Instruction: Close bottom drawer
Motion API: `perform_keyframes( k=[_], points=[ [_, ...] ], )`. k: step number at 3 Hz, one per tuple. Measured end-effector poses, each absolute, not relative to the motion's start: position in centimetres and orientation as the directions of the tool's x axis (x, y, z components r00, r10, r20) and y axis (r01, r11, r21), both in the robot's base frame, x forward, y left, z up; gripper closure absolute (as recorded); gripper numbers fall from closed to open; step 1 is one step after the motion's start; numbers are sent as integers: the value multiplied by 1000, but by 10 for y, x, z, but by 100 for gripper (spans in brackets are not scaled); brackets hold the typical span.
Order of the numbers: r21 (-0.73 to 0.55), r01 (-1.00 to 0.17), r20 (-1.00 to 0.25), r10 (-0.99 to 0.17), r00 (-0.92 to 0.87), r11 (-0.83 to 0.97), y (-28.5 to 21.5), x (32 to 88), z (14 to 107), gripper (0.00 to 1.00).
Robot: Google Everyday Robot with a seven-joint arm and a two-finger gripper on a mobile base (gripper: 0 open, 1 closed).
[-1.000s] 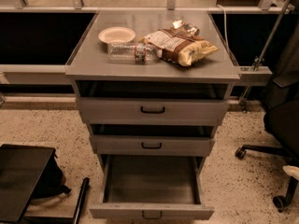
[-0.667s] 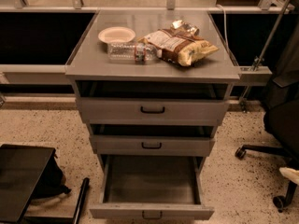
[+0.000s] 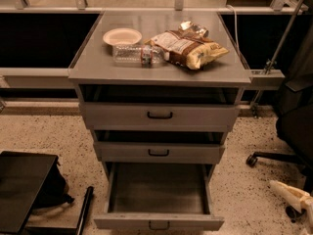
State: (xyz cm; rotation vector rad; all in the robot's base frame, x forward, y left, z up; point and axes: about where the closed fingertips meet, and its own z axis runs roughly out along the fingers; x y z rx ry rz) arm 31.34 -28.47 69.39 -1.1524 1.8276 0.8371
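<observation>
**A:** Entry one: surface and room?

**B:** Grey metal bench (image 3: 98,68) with a flat top and three drawers, standing on a pale speckled floor (image 3: 44,131). On the top:
- a pale round shallow bowl (image 3: 122,35) at back left
- a clear plastic bottle (image 3: 139,54) lying on its side just in front of the bowl
- a brown-and-yellow crinkled snack bag (image 3: 190,48) to the right, meeting the bottle's end
- a small shiny foil packet (image 3: 194,29) behind the bag

**A:** Surroundings?

**B:** A black wheeled office chair (image 3: 293,126) stands at the right. A flat black panel (image 3: 22,185) lies at lower left, with a black bag (image 3: 51,190) under its edge. There are dark recesses behind the bench on either side.

**A:** Drawers?

**B:** The tall-fronted grey top drawer (image 3: 159,115) and the mid-sized grey middle drawer (image 3: 159,152) are each out a little, showing a dark gap above the front. The slim-fronted grey metal bottom drawer (image 3: 159,222) is pulled far out toward the camera. Its long plain tray is exposed, and its front with the small black loop handle sits at the lower edge of view.

**A:** The hand?

**B:** The cream-coloured robot hand (image 3: 293,197) is low at the far right edge, over the floor and just beside the chair's wheeled base. Whether it is apart or together I cannot tell. It holds nothing visible.

**A:** Drawer relative to hand?

**B:** The bottom drawer lies to the left of the hand and well apart from it, with bare floor between. The hand sits about level with the drawer's tray and touches no part of the bench.
</observation>
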Motion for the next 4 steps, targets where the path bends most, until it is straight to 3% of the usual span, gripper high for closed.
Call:
perform_keyframes(
  k=[1, 2, 3, 4],
  points=[
    [113, -924, -881, -394, -264, 366, -285, 313, 694, 0],
    [54, -939, -819, -522, -237, 341, -267, 321, 681, 0],
    [-40, -985, -635, -765, -107, 170, -199, 334, 667, 0],
    [-76, -989, -530, -845, -67, 126, -190, 334, 658, 0]
  ],
)
